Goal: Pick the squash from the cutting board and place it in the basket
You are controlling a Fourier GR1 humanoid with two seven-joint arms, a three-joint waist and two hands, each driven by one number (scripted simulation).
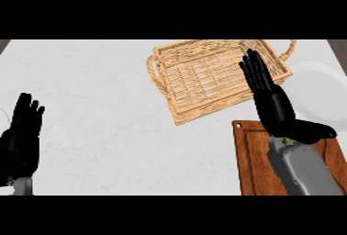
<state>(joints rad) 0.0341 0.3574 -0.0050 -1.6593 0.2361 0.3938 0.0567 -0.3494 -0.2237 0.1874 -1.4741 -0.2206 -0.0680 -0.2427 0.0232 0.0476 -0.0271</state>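
- Head view: the right hand [272, 98] reached up the right side of the frame, fingers straight and spread, their tips lying over the right part of the basket [203, 80], thumb stuck out to the right above the cutting board [252, 160]. It had hold of nothing that I could see.
- Head view: the squash was nowhere to be made out. The board's bare wood showed at lower right, and the grey forearm covered much of the rest, so the squash may have lain under the arm or palm; I could not tell where it was, nor which way its long axis ran.
- Head view: the wicker basket sat tilted at upper centre, just up and left of the board, a white plate [324, 94] to its right at the frame's edge.
- Head view: the left hand [20, 131] stood open and at rest by the left edge, fingers up, well apart from board and basket. The right hand was plainly the nearer of the two to both.
- Head view: on the white table [95, 92] and everything upon it, no label, brand or writing could be read.
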